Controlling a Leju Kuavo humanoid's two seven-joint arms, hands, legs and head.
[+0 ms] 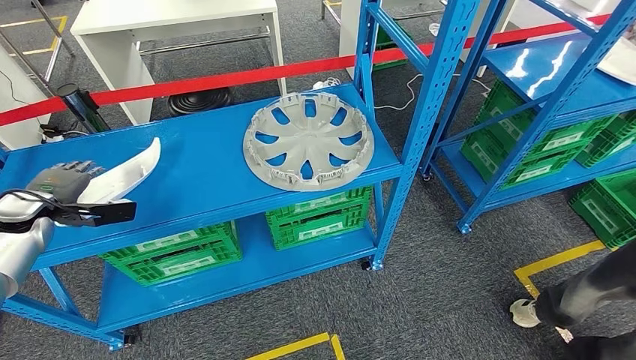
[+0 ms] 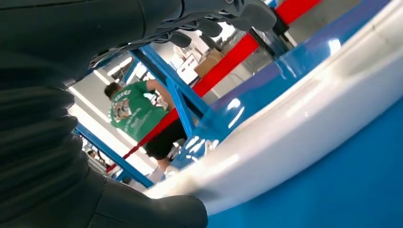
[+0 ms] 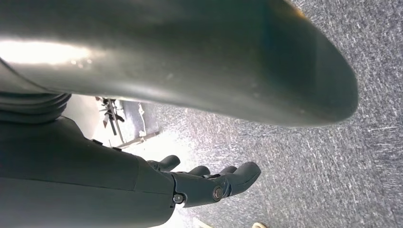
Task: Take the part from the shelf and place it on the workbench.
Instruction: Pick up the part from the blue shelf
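A long white curved part (image 1: 127, 176) lies on the left of the blue shelf's top board (image 1: 202, 176). My left hand (image 1: 64, 191) is at its near end, fingers above the part and the dark thumb (image 1: 101, 212) along its front edge. In the left wrist view the white part (image 2: 294, 123) runs between thumb (image 2: 157, 211) and fingers (image 2: 228, 14); the thumb touches it, while the fingers stand clear above it. My right hand (image 3: 209, 183) hangs over grey carpet with loosely bent fingers and holds nothing. A white workbench (image 1: 172, 15) stands behind the shelf.
A grey wheel cover (image 1: 307, 139) lies on the same board to the right. Green crates (image 1: 176, 251) fill the lower level. A red barrier tape (image 1: 225, 79) runs behind the shelf. A second blue rack (image 1: 555, 82) stands at right. A person's shoe (image 1: 525, 313) is at lower right.
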